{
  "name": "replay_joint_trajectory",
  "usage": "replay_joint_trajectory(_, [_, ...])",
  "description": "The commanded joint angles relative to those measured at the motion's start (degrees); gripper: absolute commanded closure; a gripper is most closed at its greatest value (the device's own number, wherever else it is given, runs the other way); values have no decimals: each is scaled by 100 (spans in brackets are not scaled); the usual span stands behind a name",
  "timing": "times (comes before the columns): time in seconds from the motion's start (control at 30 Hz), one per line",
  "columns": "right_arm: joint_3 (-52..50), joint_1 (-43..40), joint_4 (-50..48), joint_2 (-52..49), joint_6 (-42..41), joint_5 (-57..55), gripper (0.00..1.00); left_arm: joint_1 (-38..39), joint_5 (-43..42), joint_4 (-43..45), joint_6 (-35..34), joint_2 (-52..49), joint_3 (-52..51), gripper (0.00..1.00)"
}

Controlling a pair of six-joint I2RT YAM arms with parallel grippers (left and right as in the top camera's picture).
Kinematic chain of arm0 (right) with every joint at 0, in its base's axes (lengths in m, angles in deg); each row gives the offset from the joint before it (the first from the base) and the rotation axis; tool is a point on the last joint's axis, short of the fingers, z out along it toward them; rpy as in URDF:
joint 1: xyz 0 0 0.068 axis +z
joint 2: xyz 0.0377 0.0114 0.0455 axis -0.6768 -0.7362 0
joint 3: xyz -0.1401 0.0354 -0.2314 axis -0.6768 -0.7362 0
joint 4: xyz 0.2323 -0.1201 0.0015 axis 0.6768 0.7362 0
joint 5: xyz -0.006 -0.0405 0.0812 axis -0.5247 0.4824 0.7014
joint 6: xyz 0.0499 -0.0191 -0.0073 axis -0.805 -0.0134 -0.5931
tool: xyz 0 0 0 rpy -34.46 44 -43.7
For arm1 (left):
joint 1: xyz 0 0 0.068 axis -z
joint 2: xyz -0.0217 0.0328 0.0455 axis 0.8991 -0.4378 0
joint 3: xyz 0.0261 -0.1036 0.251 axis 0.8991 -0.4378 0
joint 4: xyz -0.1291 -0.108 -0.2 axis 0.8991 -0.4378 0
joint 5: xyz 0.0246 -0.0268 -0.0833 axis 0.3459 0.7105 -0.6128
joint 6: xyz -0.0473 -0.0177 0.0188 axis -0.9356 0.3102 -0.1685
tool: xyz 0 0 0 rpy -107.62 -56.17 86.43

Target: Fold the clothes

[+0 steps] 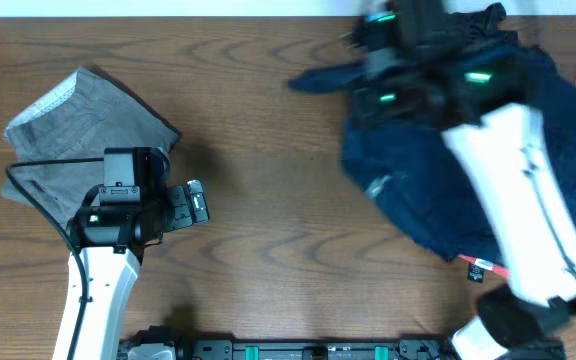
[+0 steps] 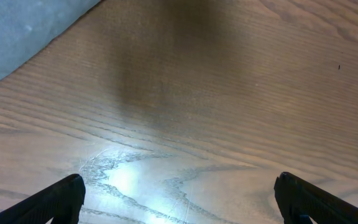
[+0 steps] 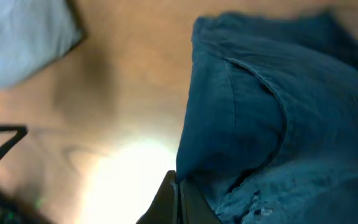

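At the tips of the right gripper (image 3: 178, 196) sits an edge of the navy shorts (image 3: 272, 118); the two fingers are pressed together w/ almost no gap, and as far as the blurred wrist view shows, the cloth is pinched between them; the rest of the garment spreads away ahead of the tips, w/ a seam curving across it. From above, the navy shorts trail from this gripper back toward the right arm's own base, approx. along the forearm and partly under it; so their long axis is nearly in line w/ the arm. I judge this is the relation that matters, i.e. a fold would need the held edge carried back over the body of the cloth, toward the base, not sideways. The left gripper (image 2: 179, 180) is spread wide and holds nothing; only bare table (image 2: 229, 93) shows between its fingers. The grey shorts (image 1: 78, 130) lie close at its side, already compact; this gripper is well apart from the navy shorts, so the right arm is clearly the nearer one.
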Motion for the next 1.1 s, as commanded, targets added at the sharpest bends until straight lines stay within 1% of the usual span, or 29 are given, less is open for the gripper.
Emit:
replay_joint_trajectory(0.0, [-72,570,-125,-474,57,295,99,-17,-13,-17,-7,-33,111,2])
replay_joint_trajectory(0.17, [-72,1117,-258,-1193,57,286,98,-20,-15,-17,-7,-33,109,2])
replay_joint_trajectory(0.23, [-72,1202,-334,-1410,-4,238,90,-17,-17,-15,-9,-33,111,2])
replay_joint_trajectory(0.3, [-72,1207,-385,-1515,-98,133,85,-17,-116,-17,-9,-33,109,2])
replay_joint_trajectory(0.4, [-59,1064,-385,-1460,-393,-431,74,-17,-507,-7,-11,-33,105,2])
replay_joint_trajectory(0.47, [-52,866,-350,-1300,-393,-699,70,-17,-761,50,-74,-35,74,2])
replay_joint_trajectory(0.5, [-50,756,-306,-1222,-393,-743,65,-17,-841,76,-166,-50,66,2])
replay_joint_trajectory(0.57, [-50,485,-181,-1014,-393,-758,47,22,-977,153,-310,-118,55,2])
replay_joint_trajectory(0.67, [-50,9,101,-750,-393,-758,25,179,-1043,310,-459,-330,50,2])
replay_joint_trajectory(0.7, [-50,-186,232,-671,-393,-756,22,262,-1049,385,-509,-428,50,2])
replay_joint_trajectory(0.87, [-50,-1036,841,-476,-393,-758,21,907,-1478,1176,-505,-1246,50,2])
replay_joint_trajectory(1.07, [-50,-1762,1349,-455,-391,-758,24,1672,-1491,2297,-507,-2437,50,2])
